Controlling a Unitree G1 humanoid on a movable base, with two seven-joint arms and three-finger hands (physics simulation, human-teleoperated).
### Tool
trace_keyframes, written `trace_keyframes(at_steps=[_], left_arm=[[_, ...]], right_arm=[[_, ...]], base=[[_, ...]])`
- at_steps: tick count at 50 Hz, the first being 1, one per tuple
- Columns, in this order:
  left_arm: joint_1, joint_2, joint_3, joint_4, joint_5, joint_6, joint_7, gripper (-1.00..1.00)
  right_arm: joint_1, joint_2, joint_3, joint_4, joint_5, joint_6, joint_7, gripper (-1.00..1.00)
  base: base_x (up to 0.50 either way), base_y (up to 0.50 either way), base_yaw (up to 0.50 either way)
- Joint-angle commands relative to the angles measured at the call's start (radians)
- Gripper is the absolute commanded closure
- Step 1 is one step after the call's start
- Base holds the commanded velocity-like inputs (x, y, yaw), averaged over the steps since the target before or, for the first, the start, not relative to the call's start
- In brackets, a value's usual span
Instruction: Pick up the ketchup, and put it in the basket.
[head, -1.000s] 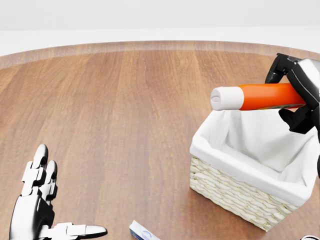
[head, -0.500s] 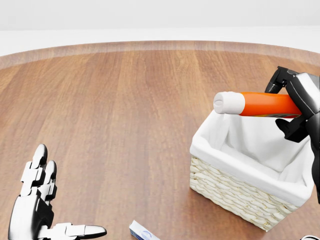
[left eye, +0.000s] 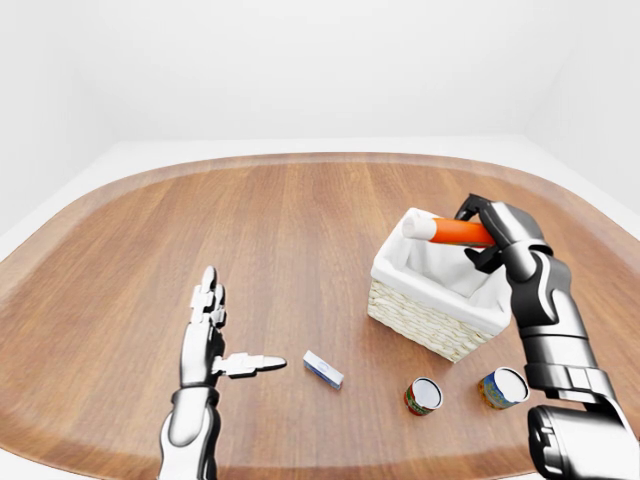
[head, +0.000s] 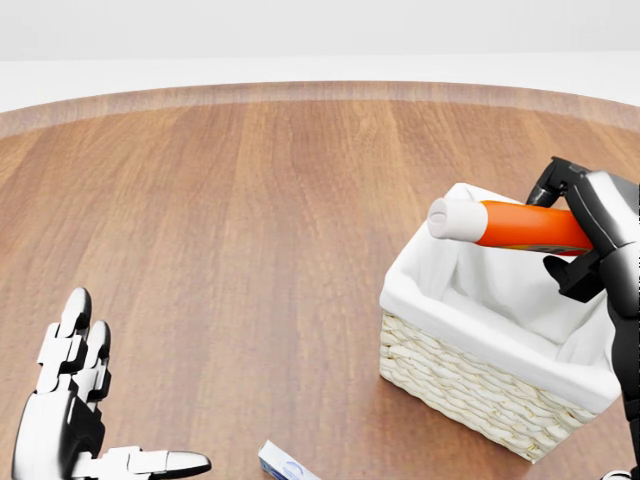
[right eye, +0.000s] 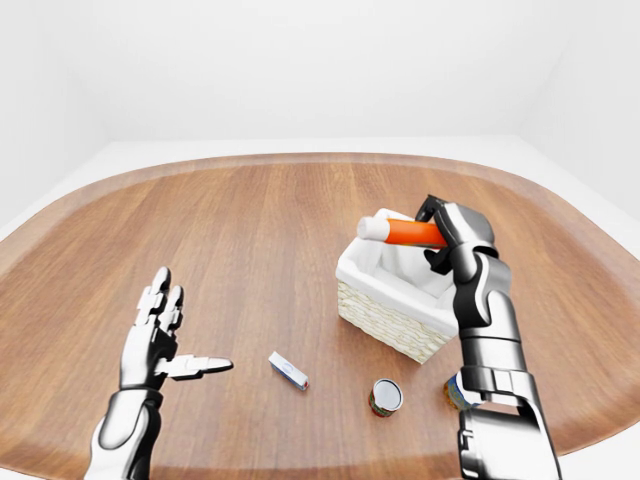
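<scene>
My right hand (head: 580, 235) is shut on the ketchup (head: 505, 224), an orange bottle with a white cap, held lying sideways with the cap pointing left. It hangs just above the open top of the wicker basket (head: 470, 385), which has a white cloth liner (head: 520, 300) and stands at the right of the head view. The same hold shows in the left-eye view (left eye: 455, 231). My left hand (head: 75, 425) is open and empty at the lower left, fingers spread, far from the basket.
A small white and blue box (left eye: 323, 369) lies on the round wooden table (left eye: 280, 230) between my left hand and the basket. Two cans (left eye: 424, 396) (left eye: 503, 387) stand below the basket in the left-eye view.
My right hand has lowered the ketchup toward the basket's opening and tilted it slightly. The left hand has stayed where it was.
</scene>
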Motion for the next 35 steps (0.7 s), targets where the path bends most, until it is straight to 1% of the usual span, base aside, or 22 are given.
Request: trace_keyframes(at_steps=[1, 5, 9, 17, 22, 35], left_arm=[[0.001, -0.001, 0.004, -0.008, -0.004, 0.006, -0.004, -1.00], [0.002, -0.001, 0.003, -0.008, -0.003, 0.005, -0.004, -1.00], [0.003, -0.001, 0.007, -0.015, -0.008, 0.011, -0.006, -1.00], [0.000, -0.001, 0.008, -0.008, -0.007, 0.009, -0.007, -1.00], [-0.002, -0.001, 0.008, -0.004, -0.008, 0.007, -0.007, -1.00], [0.005, -0.001, 0.009, -0.017, -0.010, 0.011, -0.012, -1.00]], right_arm=[[0.008, 0.006, -0.003, 0.039, 0.039, 0.000, -0.073, 1.00], [0.008, 0.007, -0.001, 0.050, 0.042, 0.000, -0.080, 1.00], [0.005, 0.012, 0.005, 0.070, 0.045, 0.000, -0.093, 1.00], [-0.008, 0.020, 0.017, 0.147, 0.063, 0.000, -0.139, 1.00], [-0.010, 0.020, 0.020, 0.156, 0.070, 0.000, -0.144, 1.00], [-0.008, 0.021, 0.025, 0.171, 0.076, 0.000, -0.156, 1.00]], base=[[0.00, 0.00, 0.00], [0.00, 0.00, 0.00], [0.00, 0.00, 0.00], [0.00, 0.00, 0.00], [0.00, 0.00, 0.00], [0.00, 0.00, 0.00]])
